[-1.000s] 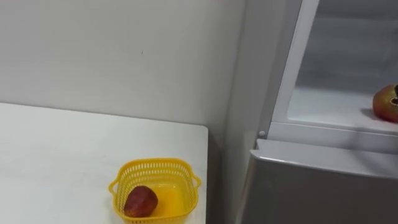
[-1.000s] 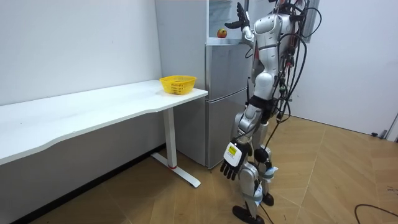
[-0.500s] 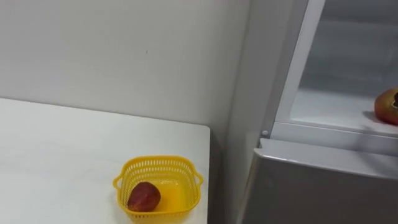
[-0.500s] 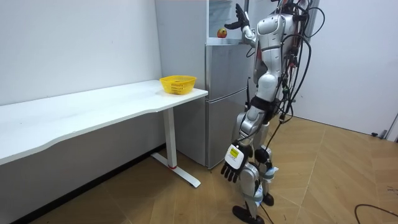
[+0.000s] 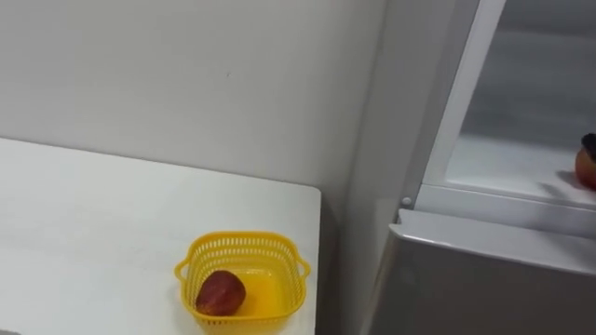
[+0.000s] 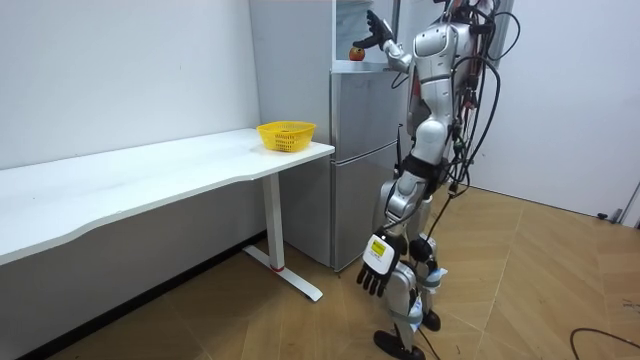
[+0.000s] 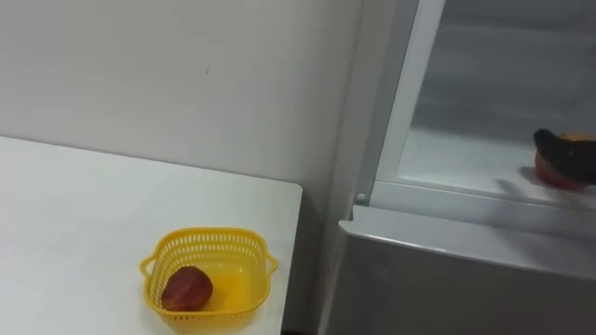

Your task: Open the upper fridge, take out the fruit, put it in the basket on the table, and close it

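A red and yellow fruit (image 7: 548, 174) lies on the white shelf (image 7: 456, 149) of the open upper fridge, at the far right of the eye views. My right hand (image 7: 566, 149) reaches in from the right, its dark fingers spread over the top of the fruit. In the room view this hand (image 6: 374, 27) is raised at the fridge's top, just above the fruit (image 6: 354, 52). My left hand (image 6: 377, 267) hangs low beside my leg, fingers relaxed and holding nothing. I stand upright in front of the fridge.
A yellow basket (image 5: 240, 239) with a dark red fruit (image 5: 220, 292) in it stands at the corner of the white table (image 5: 93, 223), next to the fridge. The grey lower fridge door (image 5: 484, 279) is closed below the shelf.
My right hand has moved forward onto the fruit on the shelf. The eye views have shifted a little, so the fruit sits further to the right edge.
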Controlling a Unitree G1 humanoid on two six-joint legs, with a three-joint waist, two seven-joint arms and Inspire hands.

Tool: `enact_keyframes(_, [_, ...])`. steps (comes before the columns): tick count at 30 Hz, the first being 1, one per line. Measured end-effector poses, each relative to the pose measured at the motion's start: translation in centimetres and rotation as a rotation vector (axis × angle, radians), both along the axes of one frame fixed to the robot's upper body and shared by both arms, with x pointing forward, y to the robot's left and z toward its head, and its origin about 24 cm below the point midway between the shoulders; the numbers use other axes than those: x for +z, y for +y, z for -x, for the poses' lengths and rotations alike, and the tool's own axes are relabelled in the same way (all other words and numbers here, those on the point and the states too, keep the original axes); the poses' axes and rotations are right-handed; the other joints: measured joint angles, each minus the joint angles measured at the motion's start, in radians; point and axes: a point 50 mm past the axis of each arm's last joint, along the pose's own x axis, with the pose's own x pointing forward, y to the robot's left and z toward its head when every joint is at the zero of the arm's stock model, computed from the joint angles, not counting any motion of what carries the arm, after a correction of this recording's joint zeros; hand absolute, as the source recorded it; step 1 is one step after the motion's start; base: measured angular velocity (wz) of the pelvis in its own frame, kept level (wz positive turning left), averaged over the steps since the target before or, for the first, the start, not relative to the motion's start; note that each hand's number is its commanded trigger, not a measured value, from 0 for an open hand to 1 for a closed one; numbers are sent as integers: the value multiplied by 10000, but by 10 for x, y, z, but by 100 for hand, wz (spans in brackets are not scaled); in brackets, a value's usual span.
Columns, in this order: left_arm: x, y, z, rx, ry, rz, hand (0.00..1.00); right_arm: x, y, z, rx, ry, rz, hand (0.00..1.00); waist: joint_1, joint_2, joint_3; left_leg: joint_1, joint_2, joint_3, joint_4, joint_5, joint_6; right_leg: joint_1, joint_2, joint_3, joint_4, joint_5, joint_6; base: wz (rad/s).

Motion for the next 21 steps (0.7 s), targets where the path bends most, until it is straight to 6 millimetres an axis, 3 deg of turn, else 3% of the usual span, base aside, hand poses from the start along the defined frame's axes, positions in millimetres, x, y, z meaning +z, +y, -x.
enact_keyframes(5, [1,2,2,5,154,72,0,-1,4,-15,280,642,-76,0,-113,-37,-23,-17,-12,-53,18,0,1,1,-4,-19,3,-1,1,1])
enact_keyframes(12, [4,9,-2,-98,37,-185,0,-5,-11,-19,66,1702,271,0,-108,-151,-87,-121,-23,-201,39,3,1,-91,-11,-157,11,-6,8,5])
enact_keyframes(21, [5,12,-2,-141,13,-391,0,-5,-14,-19,56,1913,360,0,-132,-323,-50,-126,-13,-202,32,3,1,-98,-16,-218,16,-5,8,0])
